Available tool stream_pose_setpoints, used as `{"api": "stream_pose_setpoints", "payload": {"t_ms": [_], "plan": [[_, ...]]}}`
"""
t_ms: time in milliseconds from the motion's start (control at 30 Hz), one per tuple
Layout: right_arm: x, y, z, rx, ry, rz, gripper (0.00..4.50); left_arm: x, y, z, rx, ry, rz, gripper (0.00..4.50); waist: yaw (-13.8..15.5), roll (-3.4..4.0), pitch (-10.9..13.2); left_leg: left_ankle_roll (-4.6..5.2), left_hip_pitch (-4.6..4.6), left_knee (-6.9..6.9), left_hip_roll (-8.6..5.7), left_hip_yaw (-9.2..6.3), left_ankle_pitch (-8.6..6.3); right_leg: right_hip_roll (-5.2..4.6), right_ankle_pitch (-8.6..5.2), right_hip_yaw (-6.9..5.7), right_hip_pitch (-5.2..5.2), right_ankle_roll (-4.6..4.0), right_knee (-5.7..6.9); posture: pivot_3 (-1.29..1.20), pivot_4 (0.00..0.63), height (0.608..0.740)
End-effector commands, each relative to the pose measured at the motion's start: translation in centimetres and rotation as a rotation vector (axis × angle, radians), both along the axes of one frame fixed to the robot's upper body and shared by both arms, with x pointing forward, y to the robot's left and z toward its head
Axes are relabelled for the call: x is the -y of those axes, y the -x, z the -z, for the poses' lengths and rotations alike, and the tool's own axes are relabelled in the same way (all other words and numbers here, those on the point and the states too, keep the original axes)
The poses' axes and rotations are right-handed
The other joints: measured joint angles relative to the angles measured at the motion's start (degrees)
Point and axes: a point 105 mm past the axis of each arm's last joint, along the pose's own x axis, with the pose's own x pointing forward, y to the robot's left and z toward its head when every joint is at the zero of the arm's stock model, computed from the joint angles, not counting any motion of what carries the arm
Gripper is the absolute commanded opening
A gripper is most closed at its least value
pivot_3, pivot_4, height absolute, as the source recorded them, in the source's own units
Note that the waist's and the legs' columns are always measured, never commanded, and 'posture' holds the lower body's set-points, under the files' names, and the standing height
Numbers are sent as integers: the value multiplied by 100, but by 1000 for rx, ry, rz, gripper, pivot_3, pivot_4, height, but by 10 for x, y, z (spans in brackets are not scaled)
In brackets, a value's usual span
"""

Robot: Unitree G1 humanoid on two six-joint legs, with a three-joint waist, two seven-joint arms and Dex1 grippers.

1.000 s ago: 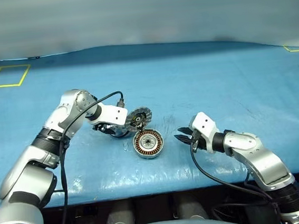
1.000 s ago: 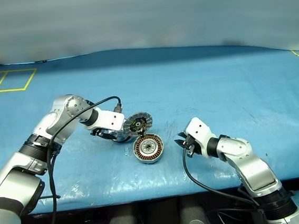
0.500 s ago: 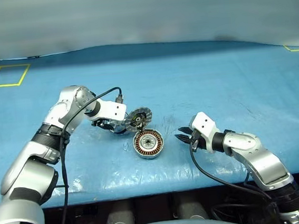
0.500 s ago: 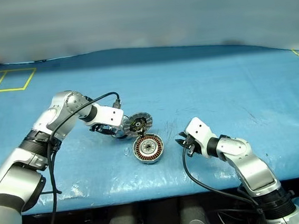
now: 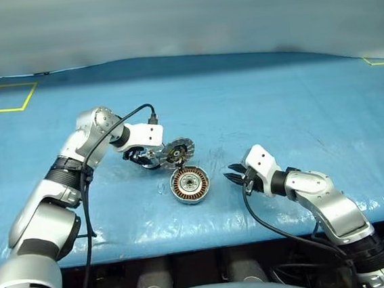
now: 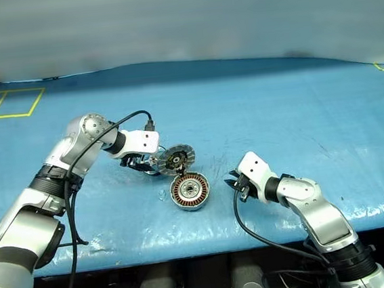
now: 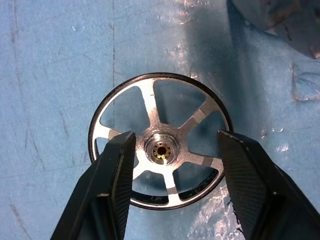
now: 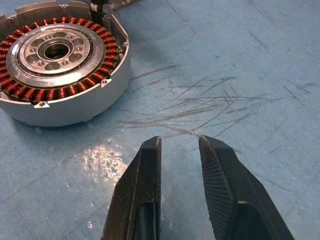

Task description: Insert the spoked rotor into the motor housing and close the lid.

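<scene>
Spoked rotor (image 7: 159, 140), flat on surface (image 7: 50, 75), straddled beneath spread, empty left hand (image 7: 172, 165) for pickup; right hand (image 8: 179, 150) narrowly parted, empty, beside motor housing (image 8: 60, 75).

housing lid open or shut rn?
Open. The lid stands tilted up behind the motor housing, ribbed inner face showing; the copper windings lie exposed.

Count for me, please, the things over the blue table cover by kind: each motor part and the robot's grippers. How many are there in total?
spoked rotor: 1
motor housing: 1
lid, joined to the housing: 1
grippers: 2, the left gripper and the right gripper
Total: 5
</scene>
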Motion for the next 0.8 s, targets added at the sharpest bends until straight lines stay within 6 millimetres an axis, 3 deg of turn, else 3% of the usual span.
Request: {"api": "stream_pose_setpoints", "payload": {"t_ms": [33,800], "plan": [[-3,-2,-10,49,-9,-18,1265,1,-6,-16,59,7,4,4252,2,0,0,0,0,0,0,0,0,0,0,0,0,0,0,0,150,740],[-3,-2,-8,49,2,-12,1265,3,-17,-12,149,-109,91,4252,7,-2,1,0,-3,0,0,0,0,0,0,0,-1,0,-1,0,150,740]]}}
